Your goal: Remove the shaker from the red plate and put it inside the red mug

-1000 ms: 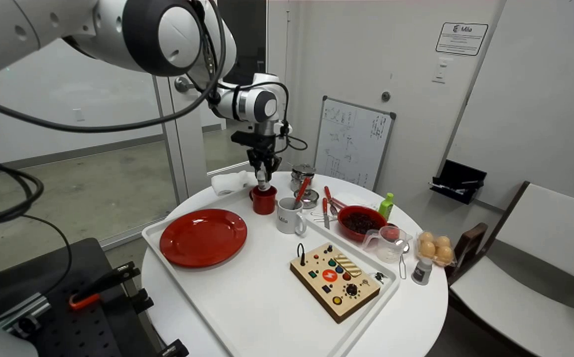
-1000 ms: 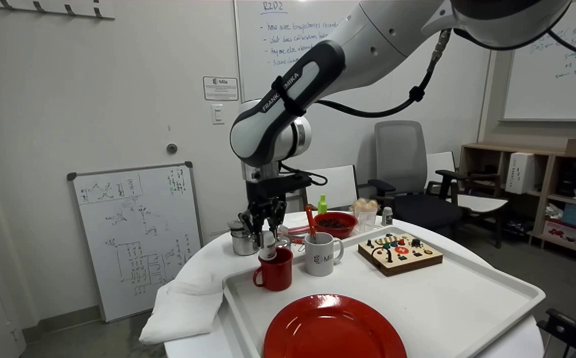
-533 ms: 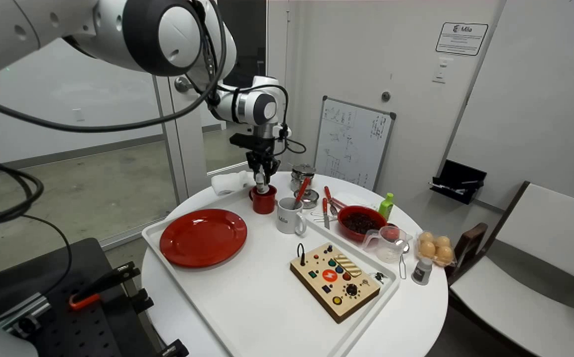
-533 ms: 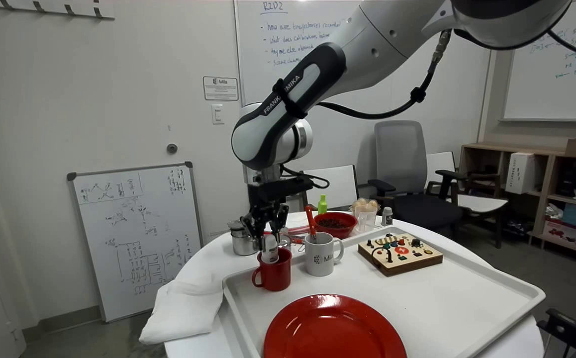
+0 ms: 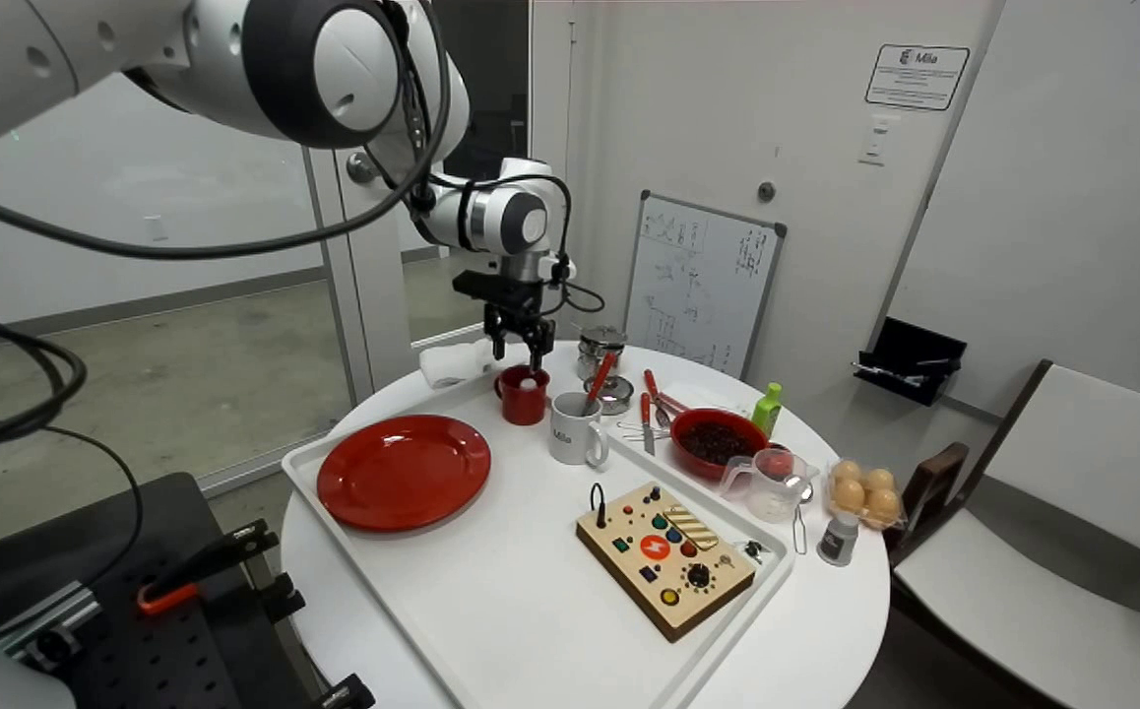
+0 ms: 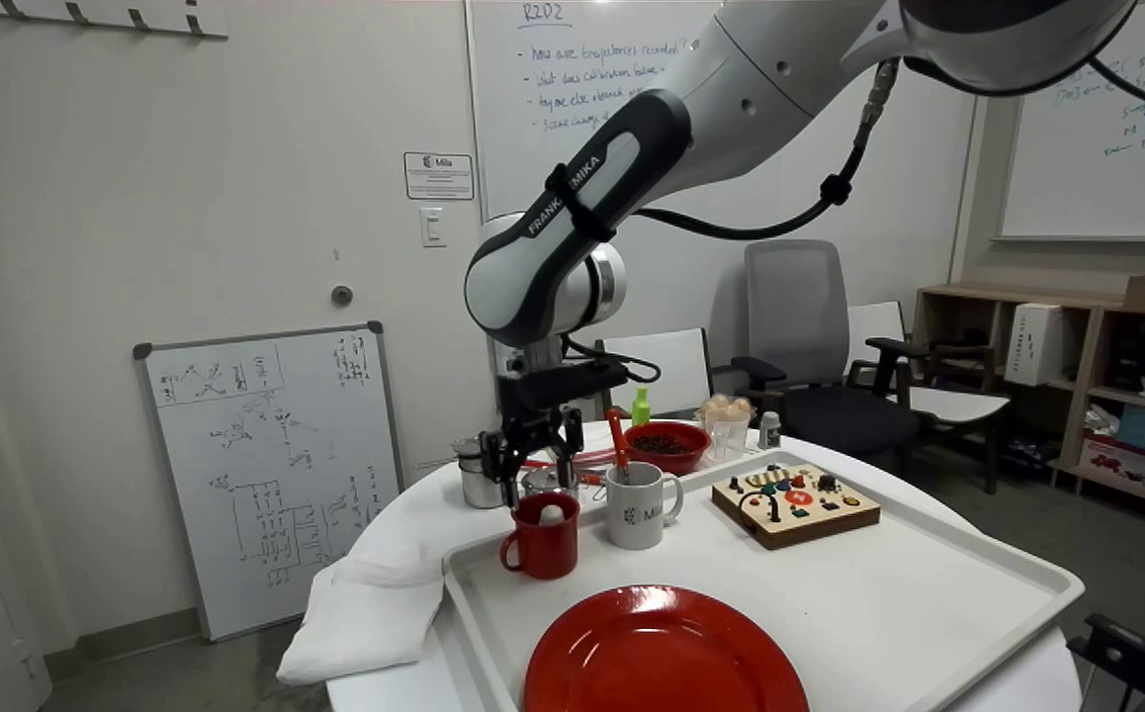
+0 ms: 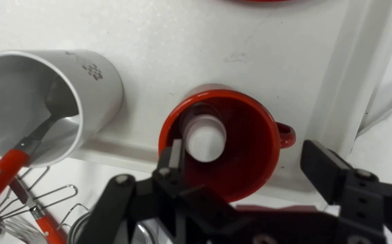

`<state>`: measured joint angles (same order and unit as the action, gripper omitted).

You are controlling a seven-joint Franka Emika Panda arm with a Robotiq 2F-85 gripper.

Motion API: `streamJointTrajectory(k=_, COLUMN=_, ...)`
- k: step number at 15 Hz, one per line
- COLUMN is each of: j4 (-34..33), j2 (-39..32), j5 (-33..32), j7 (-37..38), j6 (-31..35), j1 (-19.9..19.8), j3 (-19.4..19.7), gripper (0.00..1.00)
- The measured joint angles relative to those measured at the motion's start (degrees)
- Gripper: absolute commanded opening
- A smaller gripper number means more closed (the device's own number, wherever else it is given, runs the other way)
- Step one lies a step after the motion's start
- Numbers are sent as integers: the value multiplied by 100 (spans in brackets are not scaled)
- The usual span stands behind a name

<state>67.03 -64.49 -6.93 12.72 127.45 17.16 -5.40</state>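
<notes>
The shaker (image 7: 205, 142) is in the red mug (image 7: 250, 135), near one side of it; its white top shows at the mouth in both exterior views, its lower part is hidden by the mug wall. My gripper (image 7: 243, 150) hangs just over the mug with its jaws wide apart, holding nothing. In the wrist view one finger (image 7: 176, 154) appears close beside the shaker, and contact cannot be judged; the opposite finger (image 7: 324, 162) is out past the mug's handle. The red plate (image 5: 403, 473) lies bare on the tray.
Close beside the red mug stands a white mug (image 6: 635, 509) with a red-handled spoon. The tray (image 5: 491, 611) also carries a wooden button box (image 5: 664, 561). Behind are steel pots (image 5: 600, 345), cutlery and a red bowl (image 5: 718, 443). A white cloth (image 6: 365, 613) lies beside the tray.
The shaker was gripped and part way into the mug; it now sits lower inside, let go. My gripper's jaws have spread apart. The arm has come down slightly.
</notes>
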Motion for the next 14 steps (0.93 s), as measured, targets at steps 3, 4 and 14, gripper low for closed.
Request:
streamJointTrajectory(k=3, j4=29, j2=13, j5=0, j7=4, j6=79, j1=0, j3=-13, gripper=100)
streamJointTrajectory(k=4, j4=58, j2=36, j5=0, j7=3, j6=154, j1=0, j3=-24, gripper=100)
streamJointTrajectory(k=14, j4=2115, j2=1557, j5=-19, j7=-418, j6=1913, j1=-28, j3=-82, gripper=100)
